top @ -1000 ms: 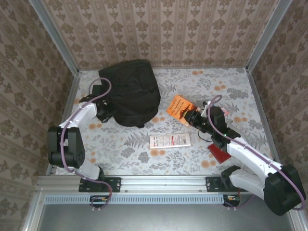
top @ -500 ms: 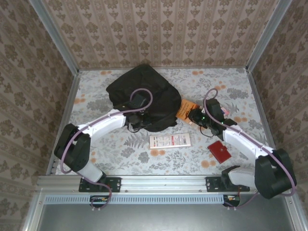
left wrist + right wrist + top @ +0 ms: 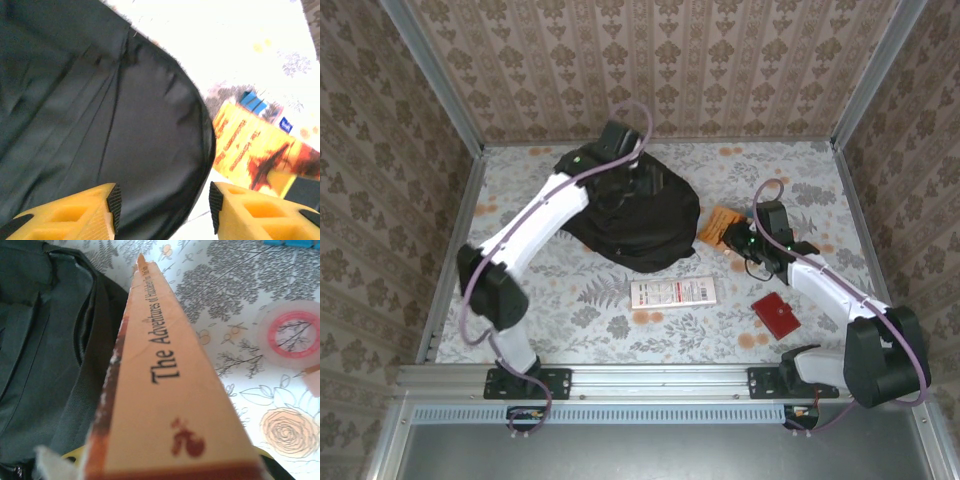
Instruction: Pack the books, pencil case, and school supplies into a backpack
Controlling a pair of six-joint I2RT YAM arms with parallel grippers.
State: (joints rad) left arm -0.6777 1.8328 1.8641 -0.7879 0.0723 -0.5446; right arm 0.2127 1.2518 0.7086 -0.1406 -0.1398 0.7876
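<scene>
The large black soft fabric backpack (image 3: 645,220) lies further right than a second ago. The left wrist view shows the left gripper (image 3: 165,202) spread wide over its fabric. It now hovers at the far side, not the near-left. The right gripper (image 3: 740,240) pinches the thin flat orange-covered book (image 3: 718,222), now touching the backpack's right edge; the right wrist view shows its printed spine.

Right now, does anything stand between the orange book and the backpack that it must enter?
Nothing visible does. The orange book, held by the right gripper, is right beside the backpack. The left gripper hangs open above it. Whether the backpack is open I cannot tell.
</scene>
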